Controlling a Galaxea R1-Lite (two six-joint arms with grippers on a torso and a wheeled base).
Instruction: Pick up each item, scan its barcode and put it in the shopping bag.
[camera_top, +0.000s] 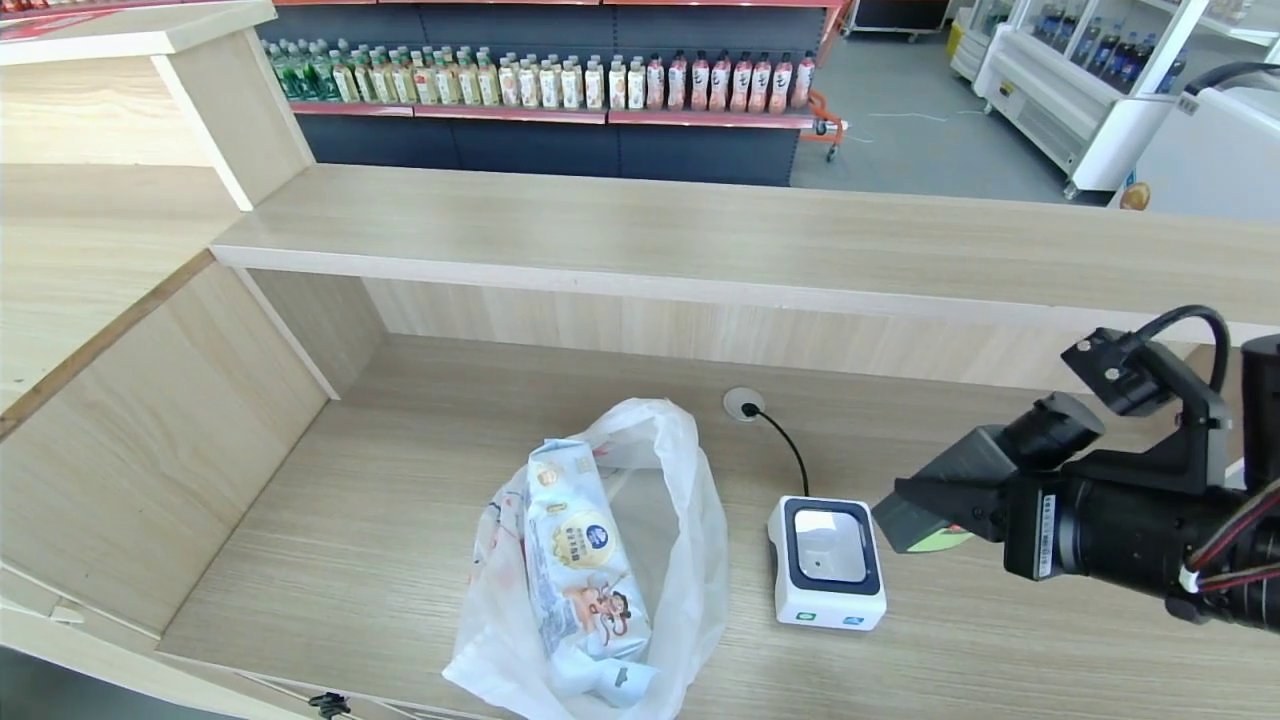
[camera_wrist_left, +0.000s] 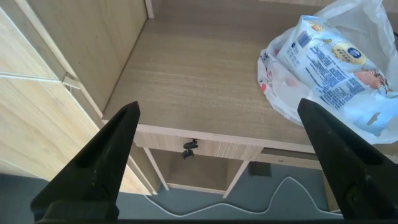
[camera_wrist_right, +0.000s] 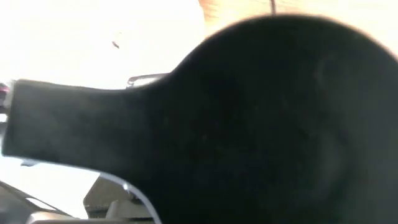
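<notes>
A white plastic shopping bag (camera_top: 690, 520) lies open on the wooden counter (camera_top: 380, 500), with a pale blue printed packet (camera_top: 585, 560) resting in its mouth. To its right stands the white barcode scanner (camera_top: 828, 562), window facing up. My right gripper (camera_top: 925, 510) hangs just right of the scanner, a little above the counter, shut on a dark flat item (camera_top: 950, 485) with a green-yellow edge; this item (camera_wrist_right: 249, 124) blocks most of the right wrist view. My left gripper (camera_wrist_left: 217, 165) hovers open and empty off the counter's front edge, the bag (camera_wrist_left: 280, 93) and packet (camera_wrist_left: 336, 62) beyond it.
A black cable (camera_top: 790, 450) runs from the scanner to a round port (camera_top: 744, 403) in the counter. A raised ledge (camera_top: 700, 240) borders the back and a wooden side wall (camera_top: 150, 430) the left. Shelves of bottles (camera_top: 560, 80) stand far behind.
</notes>
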